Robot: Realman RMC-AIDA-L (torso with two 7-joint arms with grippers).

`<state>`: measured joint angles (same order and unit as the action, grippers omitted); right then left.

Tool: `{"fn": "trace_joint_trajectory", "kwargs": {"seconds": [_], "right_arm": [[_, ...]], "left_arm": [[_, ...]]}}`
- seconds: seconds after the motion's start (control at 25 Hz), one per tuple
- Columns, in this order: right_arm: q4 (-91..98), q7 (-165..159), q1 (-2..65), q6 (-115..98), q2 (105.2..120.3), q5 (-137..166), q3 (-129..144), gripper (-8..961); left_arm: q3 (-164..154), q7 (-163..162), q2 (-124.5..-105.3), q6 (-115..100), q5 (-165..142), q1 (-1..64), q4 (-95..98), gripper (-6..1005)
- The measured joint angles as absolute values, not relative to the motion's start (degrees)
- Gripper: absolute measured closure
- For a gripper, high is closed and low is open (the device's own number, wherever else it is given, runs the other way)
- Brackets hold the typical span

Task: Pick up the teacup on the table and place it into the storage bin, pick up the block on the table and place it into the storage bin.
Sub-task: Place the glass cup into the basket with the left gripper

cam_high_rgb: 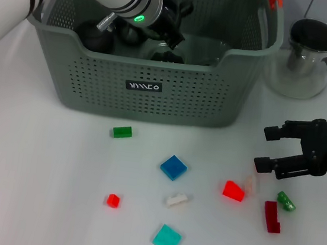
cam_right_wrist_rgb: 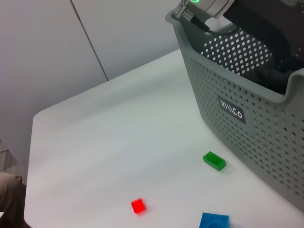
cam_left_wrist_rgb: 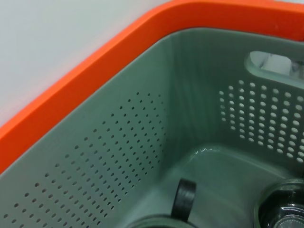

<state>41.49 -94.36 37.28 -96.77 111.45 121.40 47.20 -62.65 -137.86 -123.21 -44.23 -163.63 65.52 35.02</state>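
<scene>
Left claw [cam_high_rgb: 172, 43] inside the storage bin [cam_high_rgb: 149, 97], grip state unclear; right claw [cam_high_rgb: 266, 149] wide, over scattered blocks.

The storage bin [cam_high_rgb: 155, 91] is moulded in matt, perforated grey-green plastic, rimmed in smooth orange. Clear, glossy glass is seen in the teapot [cam_high_rgb: 307, 62], capped in black plastic. The blocks [cam_high_rgb: 173, 167] are glossy, mostly opaque plastic on a smooth white table [cam_high_rgb: 38, 173].

white table [cam_right_wrist_rgb: 118, 123], grey panelled wall [cam_right_wrist_rgb: 57, 42] behind.
</scene>
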Motion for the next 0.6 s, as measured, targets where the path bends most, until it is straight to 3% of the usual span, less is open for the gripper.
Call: {"fn": "trace_joint_trajectory", "kwargs": {"seconds": [0.16,0.6], "right_arm": [[41.5,-94.4,37.2,-96.6,111.50,121.5,47.2,-5],[41.5,-94.5,37.1,-96.5,111.53,121.5,46.8,-6]], "left_arm": [[-62.5,-137.9,-123.22,-43.9,-163.7,65.4,35.1,942],[-62.2,-139.1,-122.95,-44.8,-163.6,63.5,39.6,528]]}}
